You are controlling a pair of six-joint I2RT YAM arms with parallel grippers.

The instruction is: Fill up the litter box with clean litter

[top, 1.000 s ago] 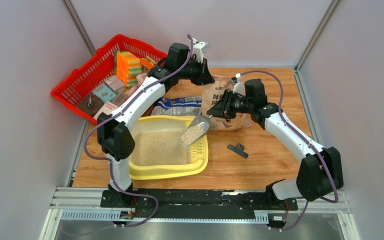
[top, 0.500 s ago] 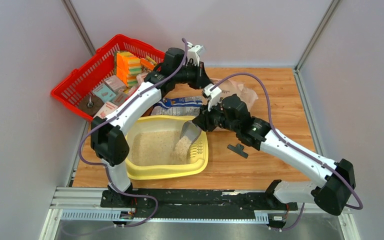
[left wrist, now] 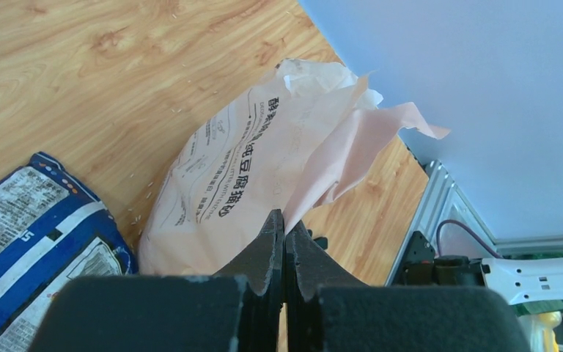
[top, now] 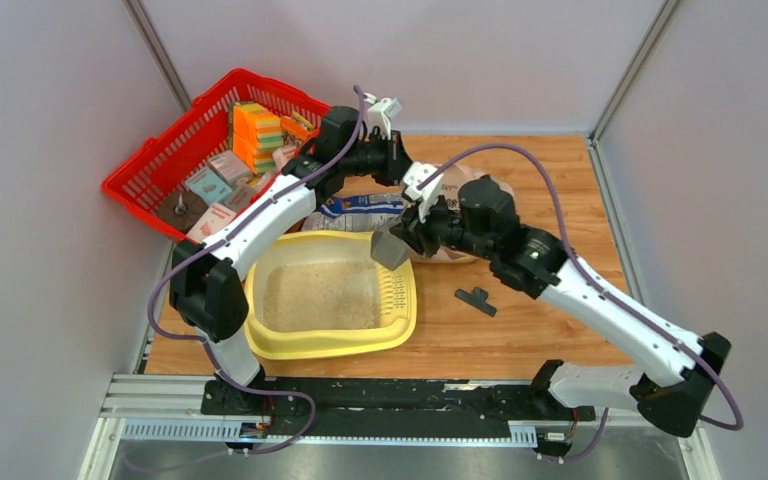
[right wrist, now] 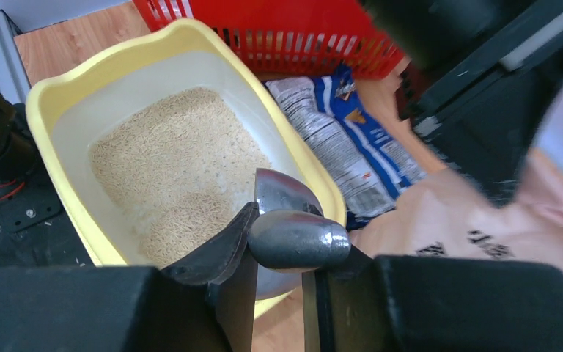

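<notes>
L tool (left wrist: pixel 284 229) pinches tan bag (left wrist: pixel 227 169) flap; blue bag (left wrist: pixel 37 220) beside.

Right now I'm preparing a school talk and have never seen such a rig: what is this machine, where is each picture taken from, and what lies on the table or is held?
These are two robot arms bolted at the near edge of a table. One picture looks down from above and behind them; the other two come from a camera on each wrist. On the table lie a yellow litter box filled with beige litter, a tan paper bag, a blue-and-white bag and a black clip; a red basket sits at the far left. The left gripper is shut on the paper bag's torn top edge. The right gripper holds a metal scoop by its handle over the box's far right corner.
</notes>
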